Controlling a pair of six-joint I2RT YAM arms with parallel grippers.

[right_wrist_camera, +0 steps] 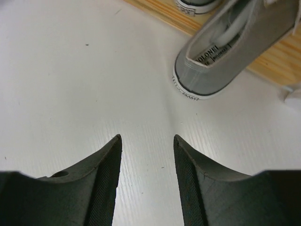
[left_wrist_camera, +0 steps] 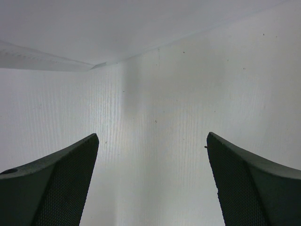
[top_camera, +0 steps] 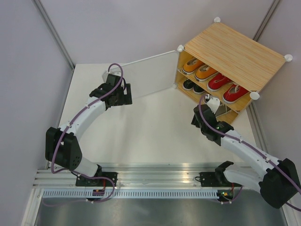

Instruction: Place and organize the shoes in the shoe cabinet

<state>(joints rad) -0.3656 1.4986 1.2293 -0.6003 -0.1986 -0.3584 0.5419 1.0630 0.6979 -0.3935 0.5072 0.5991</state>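
The shoe cabinet (top_camera: 235, 52) stands at the back right with its frosted door (top_camera: 150, 73) swung open to the left. On its upper shelf sit two orange shoes (top_camera: 198, 68) and two red shoes (top_camera: 227, 87). Black shoes (top_camera: 193, 86) lie on the lower level. A grey shoe (right_wrist_camera: 225, 52) rests on the cabinet's wooden floor (right_wrist_camera: 275, 63), its heel hanging out over the white table. My right gripper (right_wrist_camera: 147, 139) is open just in front of that heel, with nothing between its fingers. My left gripper (left_wrist_camera: 153, 136) is wide open and faces the door panel (left_wrist_camera: 155, 94).
The white table (top_camera: 155, 127) stretches between both arms. Grey walls close in at the left and back. A metal rail (top_camera: 155, 176) with the arm bases runs along the near edge. The heel of a second grey shoe (right_wrist_camera: 195, 4) shows beside the first one.
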